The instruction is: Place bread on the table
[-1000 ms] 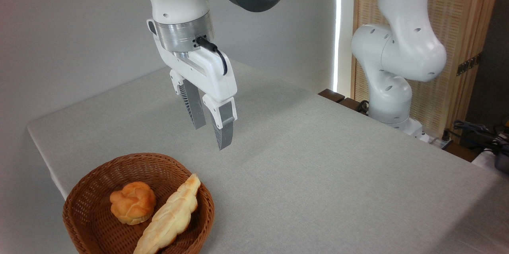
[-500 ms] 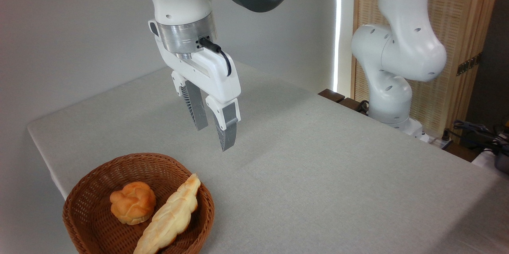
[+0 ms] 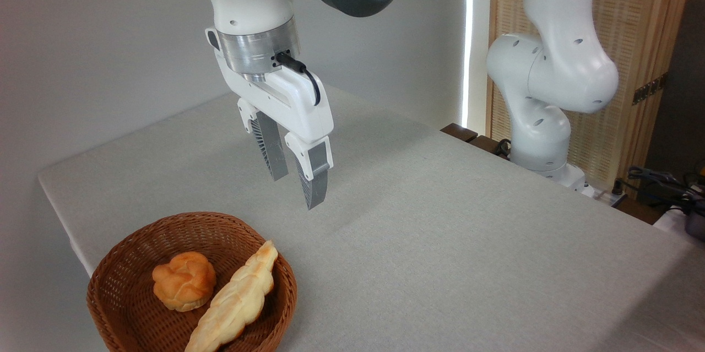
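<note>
Grey cloth surface (image 3: 440, 242) bare; pincer (image 3: 297, 189) wide open, empty, above table beside wicker basket (image 3: 110, 286) to reach knotted bun (image 3: 183, 280).

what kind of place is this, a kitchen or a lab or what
Most likely a robot lab or test room, not a kitchen. A white robot arm is mounted beside a cloth-covered table, loose cables lie at the right edge, and the only food is two breads in a wicker basket, set out like props.
</note>
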`<state>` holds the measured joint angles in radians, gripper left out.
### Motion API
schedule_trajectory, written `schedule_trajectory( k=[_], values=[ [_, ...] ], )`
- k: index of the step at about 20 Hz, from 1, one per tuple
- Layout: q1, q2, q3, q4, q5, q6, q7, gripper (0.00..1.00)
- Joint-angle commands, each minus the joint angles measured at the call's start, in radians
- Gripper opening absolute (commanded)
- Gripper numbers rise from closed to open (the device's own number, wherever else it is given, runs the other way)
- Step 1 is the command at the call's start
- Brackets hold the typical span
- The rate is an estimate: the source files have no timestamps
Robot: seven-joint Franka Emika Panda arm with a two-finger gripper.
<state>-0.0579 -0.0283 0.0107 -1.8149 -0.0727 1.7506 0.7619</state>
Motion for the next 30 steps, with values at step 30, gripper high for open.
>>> schedule_trajectory(
  k=[30],
  values=[
    [-0.022, 0.28, -0.112, 0.014, 0.025, 0.702, 0.025, 1.0]
  ],
)
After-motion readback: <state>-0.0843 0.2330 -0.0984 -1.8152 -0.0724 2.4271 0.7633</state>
